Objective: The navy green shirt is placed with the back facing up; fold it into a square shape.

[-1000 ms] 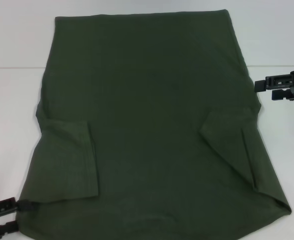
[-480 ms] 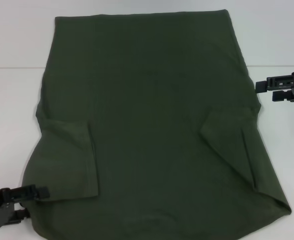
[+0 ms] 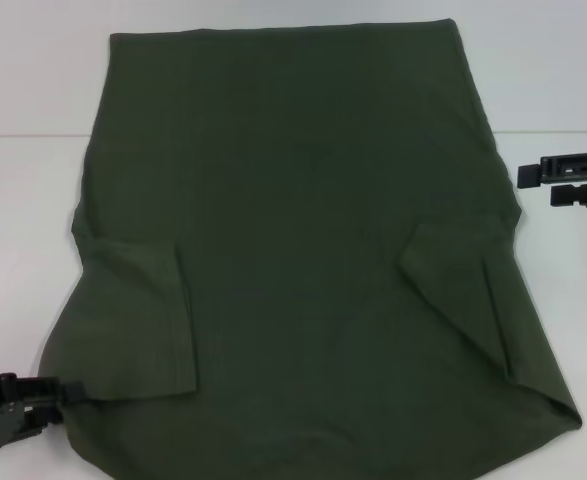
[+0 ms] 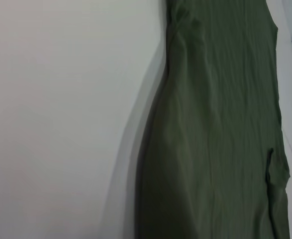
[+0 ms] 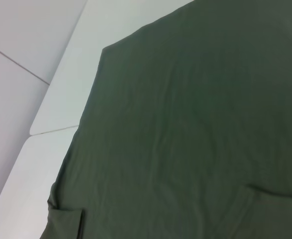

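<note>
Navy green shirt spread flat, both sleeves tucked in, hands at its edges

The navy green shirt [image 3: 293, 250] covers most of the white counter [image 3: 28, 190], back up. The left hand [image 3: 68, 393] touches its near left edge, fingers partly open; the right hand [image 3: 526, 184], slightly apart, hovers just beside the right edge. Best grip the hem corners evenly before folding. Only the left wrist view shows that edge lifted, shadowed.

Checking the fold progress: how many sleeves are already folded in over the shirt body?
2. On the navy green shirt, the left sleeve lies folded inward near the left hand; the right sleeve lies folded inward on the opposite side, nearer than the right hand.
</note>
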You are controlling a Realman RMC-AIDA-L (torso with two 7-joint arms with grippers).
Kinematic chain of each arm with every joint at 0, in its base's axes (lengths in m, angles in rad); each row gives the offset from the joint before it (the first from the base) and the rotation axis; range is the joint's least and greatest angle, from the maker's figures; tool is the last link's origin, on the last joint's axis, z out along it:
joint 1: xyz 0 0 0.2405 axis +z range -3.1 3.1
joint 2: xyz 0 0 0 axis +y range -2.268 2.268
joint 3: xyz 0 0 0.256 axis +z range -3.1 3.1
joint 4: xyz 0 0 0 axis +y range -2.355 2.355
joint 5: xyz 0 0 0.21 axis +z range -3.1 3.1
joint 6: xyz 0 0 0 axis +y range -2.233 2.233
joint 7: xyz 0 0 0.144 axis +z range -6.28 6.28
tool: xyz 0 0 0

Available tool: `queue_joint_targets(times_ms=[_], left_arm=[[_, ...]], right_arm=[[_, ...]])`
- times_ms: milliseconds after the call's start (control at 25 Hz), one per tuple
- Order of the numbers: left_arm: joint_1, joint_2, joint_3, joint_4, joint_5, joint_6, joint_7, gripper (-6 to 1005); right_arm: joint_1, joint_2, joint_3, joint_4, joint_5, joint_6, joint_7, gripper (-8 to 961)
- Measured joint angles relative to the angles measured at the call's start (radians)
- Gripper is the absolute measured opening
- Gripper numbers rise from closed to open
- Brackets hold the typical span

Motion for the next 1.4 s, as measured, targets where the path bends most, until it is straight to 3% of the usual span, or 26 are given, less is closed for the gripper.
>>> queue_joint_targets(times_ms=[240,560,800,1040,1400], left_arm=[[0.002,0.0,-0.001,0.0,-0.001,0.004,0.019,206],[-0.015,0.003,-0.012,-0.008,-0.049,0.074,0.116,87],[-0.033,0.004,-0.012,-0.009,-0.049,0.065,0.115,43],[-0.043,0.001,-0.008,-0.011,-0.05,0.051,0.116,43],[-0.045,0.0,-0.006,-0.012,-0.049,0.051,0.114,43]], right_arm=[[-0.019,-0.004,0.007,-0.003,0.0,-0.009,-0.004,826],[-0.056,-0.04,0.004,-0.025,-0.11,-0.187,-0.031,823],[-0.105,-0.043,0.009,-0.066,-0.193,-0.289,-0.029,823],[-0.13,-0.018,-0.009,-0.057,-0.204,-0.302,-0.092,823],[-0.131,0.043,-0.017,-0.048,-0.271,-0.269,-0.132,822]])
